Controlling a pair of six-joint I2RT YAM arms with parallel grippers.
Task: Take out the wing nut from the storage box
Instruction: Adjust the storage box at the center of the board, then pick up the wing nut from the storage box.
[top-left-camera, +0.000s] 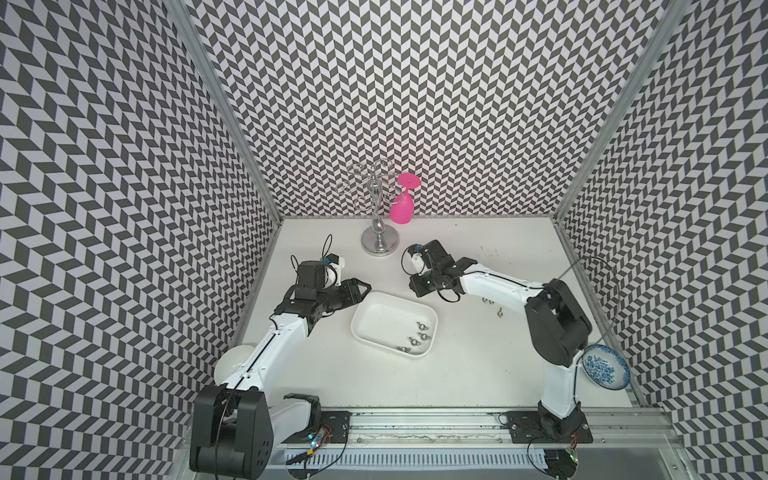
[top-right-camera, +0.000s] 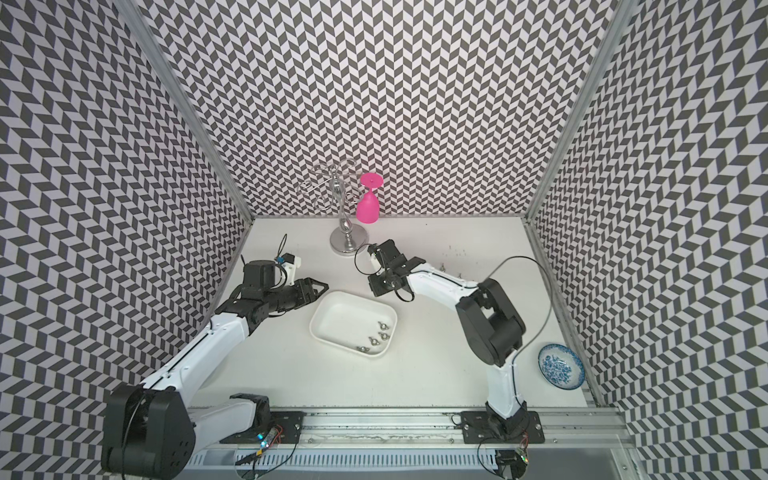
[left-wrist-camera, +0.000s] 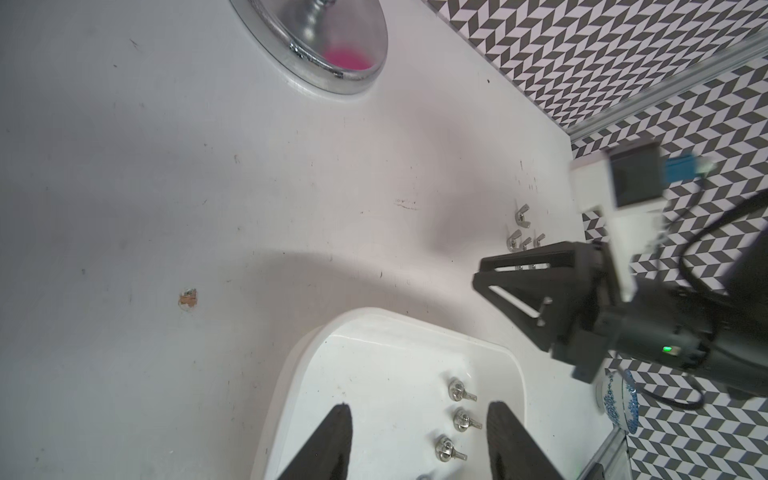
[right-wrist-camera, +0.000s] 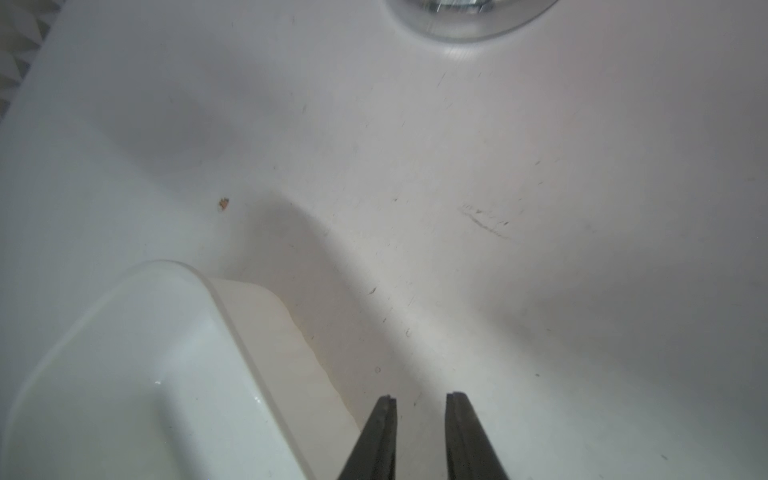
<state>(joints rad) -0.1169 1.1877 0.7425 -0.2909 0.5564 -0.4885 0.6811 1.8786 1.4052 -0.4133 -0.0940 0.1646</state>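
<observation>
Both top views: the storage box (top-left-camera: 376, 316) sits mid-table. Its long axis runs from the left gripper (top-left-camera: 365, 286), poised at the far-left corner, toward the near right. The wing nuts (top-left-camera: 420, 335), four as best I can count, lie against the short wall at the end away from that gripper. The right gripper (top-left-camera: 415, 286) hangs outside the box's back corner, with loose nuts (top-left-camera: 485, 299) on the table by its forearm.

Left wrist: the left gripper (left-wrist-camera: 419, 409) is parted and empty, tilted down over the box floor. Three nuts show dead ahead between its fingers. I judge this arm to be waiting, not aligned for the pick.

Right wrist: the right gripper (right-wrist-camera: 420, 398) is narrowly parted, holding nothing, over bare table just beside the box. No nut shows in this view.
</observation>
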